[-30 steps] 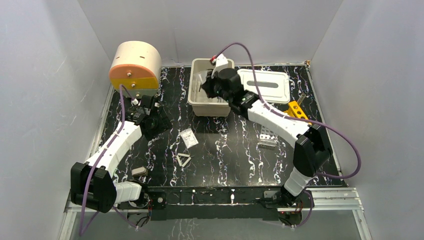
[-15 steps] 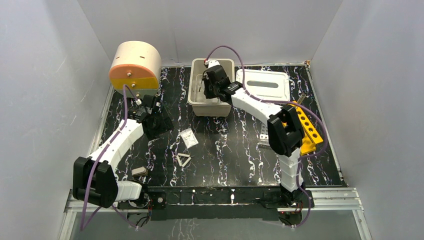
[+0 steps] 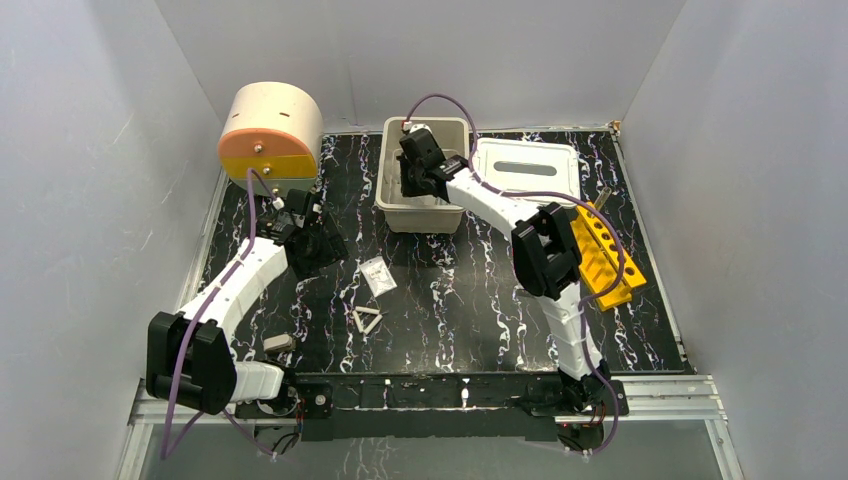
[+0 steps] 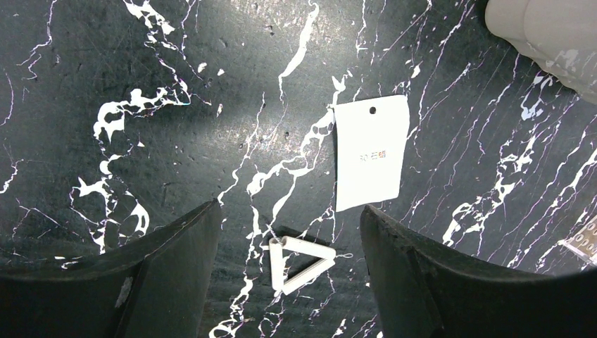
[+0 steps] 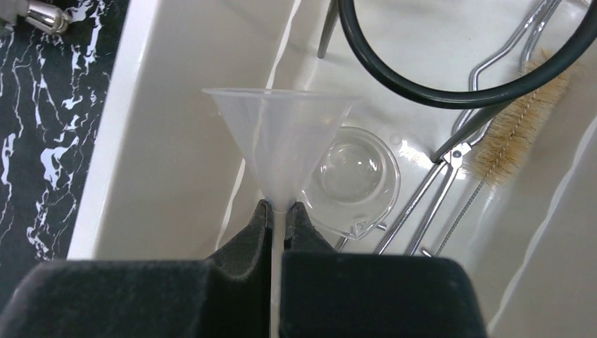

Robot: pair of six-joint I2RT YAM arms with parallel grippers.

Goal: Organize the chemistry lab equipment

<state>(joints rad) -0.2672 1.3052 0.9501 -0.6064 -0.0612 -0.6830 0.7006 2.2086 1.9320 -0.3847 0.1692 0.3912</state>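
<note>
Right jaws pinch the funnel (image 5: 281, 141) by its thin stem (above the bin (image 5: 169, 120)); it may swivel loose. Left jaws stand apart.

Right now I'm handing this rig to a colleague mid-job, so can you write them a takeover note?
Right end effector: shut on the clear funnel by its stem, over the inside of the beige bin.
Left end effector: open, empty, hovering over bare table to the left of the white triangle frame and packet.
Done: tongs, brush and glass dish lie in the bin.
Left: release the funnel; triangle frame and packet are not yet binned; yellow tube rack sits out at the table's right.
</note>
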